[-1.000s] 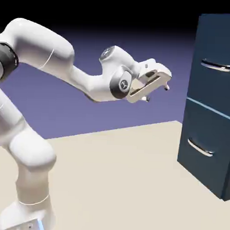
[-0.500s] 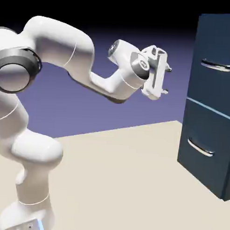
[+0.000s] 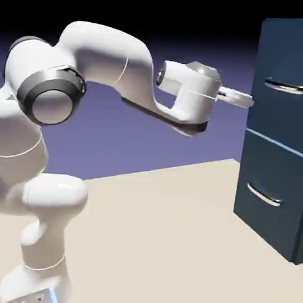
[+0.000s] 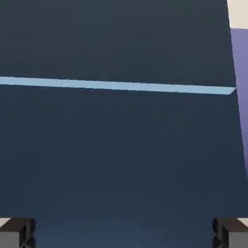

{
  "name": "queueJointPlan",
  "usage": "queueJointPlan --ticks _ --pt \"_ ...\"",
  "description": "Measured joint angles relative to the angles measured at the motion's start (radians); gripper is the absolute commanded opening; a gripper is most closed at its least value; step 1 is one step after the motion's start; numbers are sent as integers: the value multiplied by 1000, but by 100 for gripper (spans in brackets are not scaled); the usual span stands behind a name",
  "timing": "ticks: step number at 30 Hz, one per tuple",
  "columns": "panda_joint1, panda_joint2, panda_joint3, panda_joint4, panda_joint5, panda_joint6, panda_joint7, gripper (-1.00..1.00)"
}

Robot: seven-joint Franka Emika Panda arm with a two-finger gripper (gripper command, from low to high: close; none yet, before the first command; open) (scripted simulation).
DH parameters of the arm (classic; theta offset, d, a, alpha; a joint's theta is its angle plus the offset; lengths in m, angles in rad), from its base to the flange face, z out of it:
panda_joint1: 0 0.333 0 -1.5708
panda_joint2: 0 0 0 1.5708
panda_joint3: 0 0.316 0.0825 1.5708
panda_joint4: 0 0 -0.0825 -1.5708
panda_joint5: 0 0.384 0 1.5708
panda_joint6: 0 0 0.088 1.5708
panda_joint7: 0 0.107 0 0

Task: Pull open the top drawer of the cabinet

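The cabinet (image 3: 274, 140) is standing at the exterior view's right, nearer than the desk's (image 3: 151, 240) far right corner as it appears there, tall and dark navy blue. Its top drawer (image 3: 283, 57) is sitting above the lower drawer (image 3: 270, 176), and both are lying closed, with a pale blue strip (image 3: 277, 143) running between them. Each front is carrying a curved silver bar: the upper handle (image 3: 286, 87) and the lower handle (image 3: 264, 193).

The white arm (image 3: 108, 54) is rising from the exterior view's lower left and reaching across, bent, toward the top drawer. The pincer (image 4: 124, 235) is pointing at the cabinet, near the upper handle's left end in the exterior view; whether it is touching the front, I cannot tell. Its two tips are standing wide apart at the hand view's bottom corners, holding nothing. Between and above them, the dark fronts are filling most of that view, the pale strip crossing it nearly level.
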Motion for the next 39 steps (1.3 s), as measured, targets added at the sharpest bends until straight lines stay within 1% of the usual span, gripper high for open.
queueJointPlan --ticks 16,18,31,32,34,39 --pt "420 68 -397 267 -696 -35 -574 0" --pt "428 69 -405 272 -709 -35 -585 0" --pt "899 25 -861 470 -677 6 -629 0" --pt "920 23 -882 479 -675 8 -631 -100" --pt "920 23 -882 479 -675 8 -631 -100" --pt "739 129 -737 377 -771 8 -456 -100"
